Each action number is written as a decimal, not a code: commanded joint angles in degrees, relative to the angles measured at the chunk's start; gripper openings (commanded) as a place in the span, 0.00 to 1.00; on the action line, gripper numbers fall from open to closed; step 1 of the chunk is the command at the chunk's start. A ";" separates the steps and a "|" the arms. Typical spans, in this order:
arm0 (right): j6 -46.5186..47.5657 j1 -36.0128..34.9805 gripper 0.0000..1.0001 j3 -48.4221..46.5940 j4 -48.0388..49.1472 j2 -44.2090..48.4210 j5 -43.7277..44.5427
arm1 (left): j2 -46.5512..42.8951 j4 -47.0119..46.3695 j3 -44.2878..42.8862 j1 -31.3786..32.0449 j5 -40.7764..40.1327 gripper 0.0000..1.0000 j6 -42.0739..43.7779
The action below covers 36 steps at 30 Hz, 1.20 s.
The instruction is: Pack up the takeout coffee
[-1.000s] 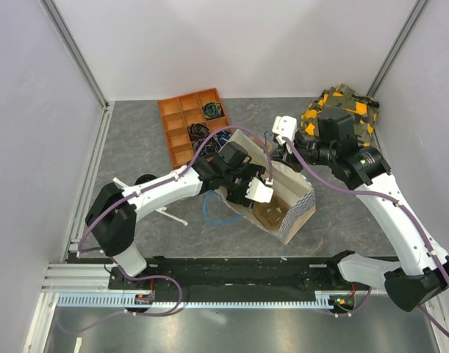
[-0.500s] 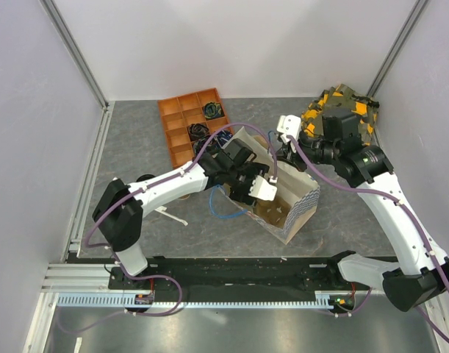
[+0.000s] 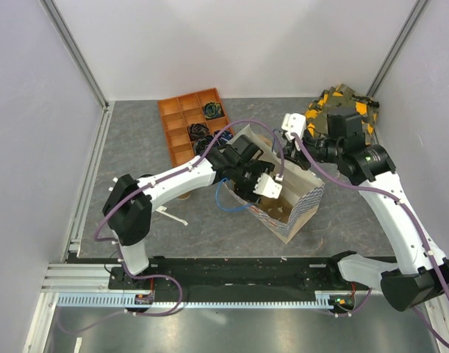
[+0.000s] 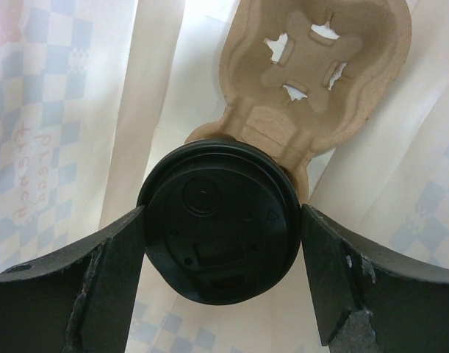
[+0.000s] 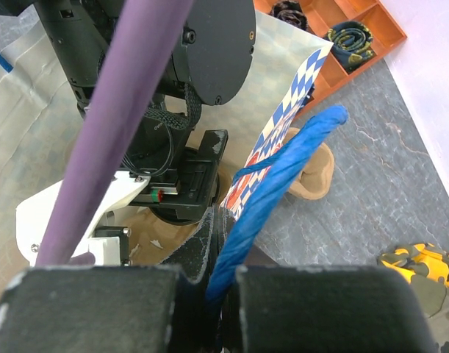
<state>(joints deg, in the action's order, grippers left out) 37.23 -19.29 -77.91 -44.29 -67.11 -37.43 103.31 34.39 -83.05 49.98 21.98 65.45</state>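
Note:
The takeout coffee (image 4: 218,220) fills the left wrist view from above: its round black lid sits between my left gripper's (image 4: 223,220) dark fingers (image 4: 106,279), which press on both sides of the lid. Beneath it lies a tan pulp cup carrier (image 4: 320,66) inside the checkered paper bag (image 3: 303,204). In the top view the left gripper (image 3: 272,198) reaches into the bag's mouth and hides the cup. My right gripper (image 5: 223,220) is shut on the bag's blue rope handle (image 5: 283,169) at the far rim, where the top view shows the right gripper (image 3: 281,149) as well.
An orange compartment tray (image 3: 181,129) with dark small items stands at the back left. A camouflage and orange bundle (image 3: 356,103) lies at the back right. The bag's other blue handle (image 3: 223,200) droops on the left. A white plastic piece (image 3: 170,215) lies near the left arm.
My left arm has swung right and moved along with the bag, still holding the cup. The bag and my right gripper on its handle have shifted slightly to the right.

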 commanded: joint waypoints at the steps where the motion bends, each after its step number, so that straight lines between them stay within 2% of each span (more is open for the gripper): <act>1: 1.79 1.53 0.00 0.21 2.28 0.40 -5.28 | 4.62 6.65 -0.53 -0.32 -2.38 0.24 3.54; 3: 2.23 2.41 0.00 0.30 2.19 0.23 -5.81 | 5.23 7.27 -0.98 -0.32 -2.90 0.25 3.63; 10: 3.72 4.61 0.00 0.83 2.02 -0.48 -8.09 | 5.33 7.71 -3.78 -0.32 -3.34 0.46 2.84; 18: 4.78 5.66 0.00 0.83 2.02 -1.53 -9.77 | 4.45 7.71 -5.90 -0.23 -3.08 0.56 2.58; 28: 5.04 6.37 0.00 1.00 2.02 -1.88 -10.47 | 5.15 7.62 -8.01 -0.23 -3.78 0.75 2.31; 29: 5.13 6.37 0.00 1.00 2.02 -1.88 -10.64 | 5.15 7.79 -8.18 -0.23 -3.70 0.80 2.31; 36: 5.66 7.07 0.00 1.00 2.02 -2.32 -11.08 | 5.85 7.71 -10.12 -0.23 -3.61 0.85 2.31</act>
<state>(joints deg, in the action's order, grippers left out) 41.17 -12.69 -77.25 -44.23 -69.23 -45.25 107.39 41.54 -90.98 49.98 20.01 66.08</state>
